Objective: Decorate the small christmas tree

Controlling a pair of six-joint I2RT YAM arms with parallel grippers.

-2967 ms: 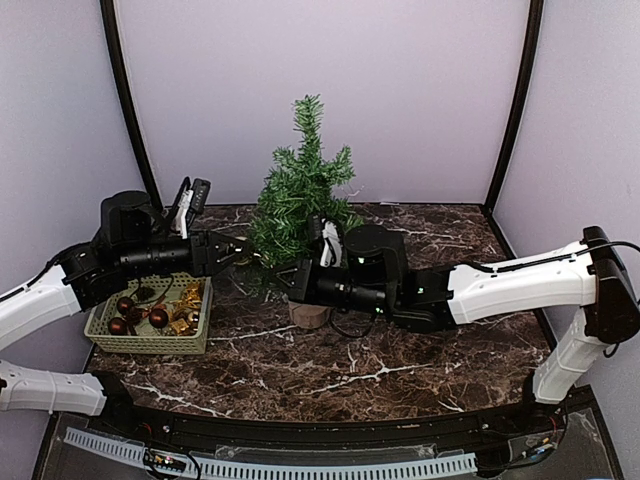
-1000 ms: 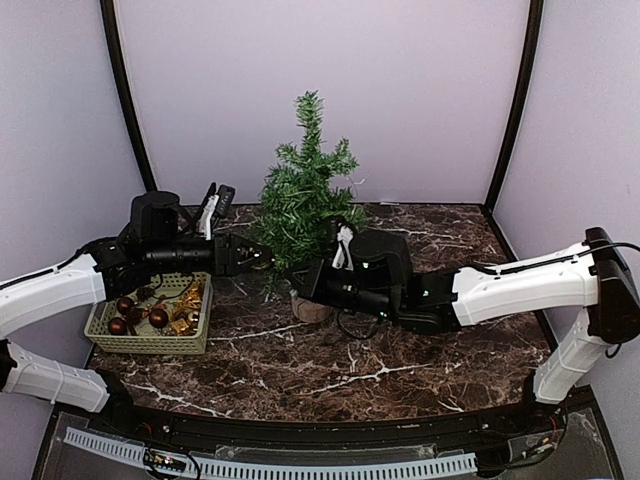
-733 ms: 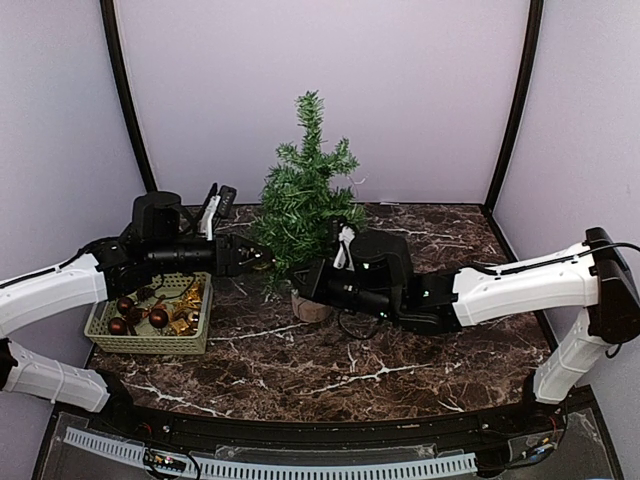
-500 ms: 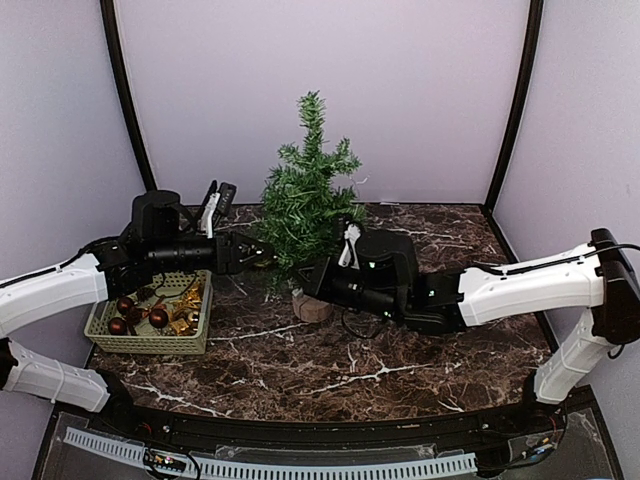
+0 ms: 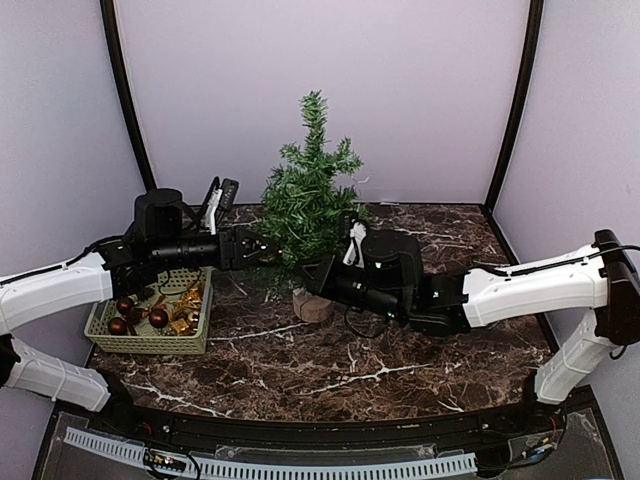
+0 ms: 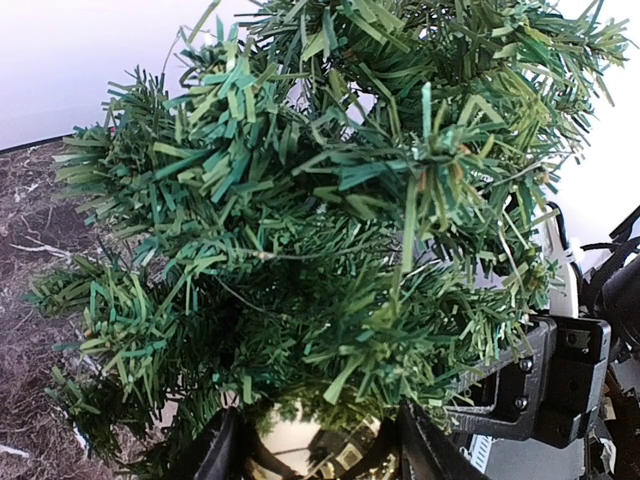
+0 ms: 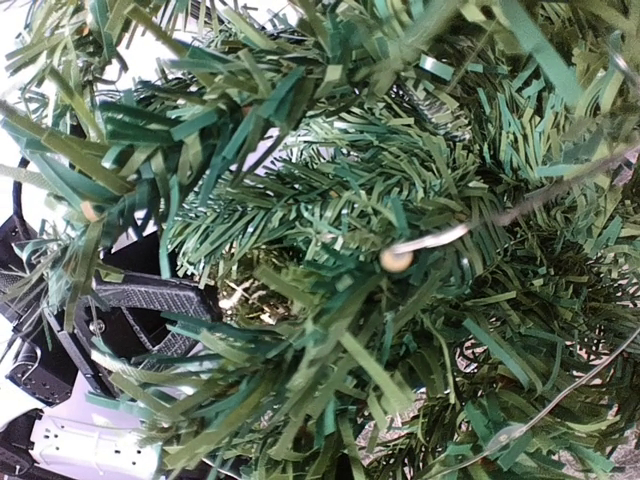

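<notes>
Green basket (image 5: pixel 150 344) (left side) sits on dark marble table (image 5: pixel 300 372).

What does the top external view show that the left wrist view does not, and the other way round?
Only the top view shows the basket of ornaments and the tree's wooden base. Only the left wrist view shows clearly the gold ornament between the left gripper's fingers. Both show the small christmas tree and its green branches.

**A:** What's the room like on your feed?
**B:** I see plain lilac walls (image 5: pixel 420 90) on three sides, black posts (image 5: pixel 128 100) in the corners, and a dark marbled table (image 5: pixel 300 375) with white veins, evenly lit.
</notes>
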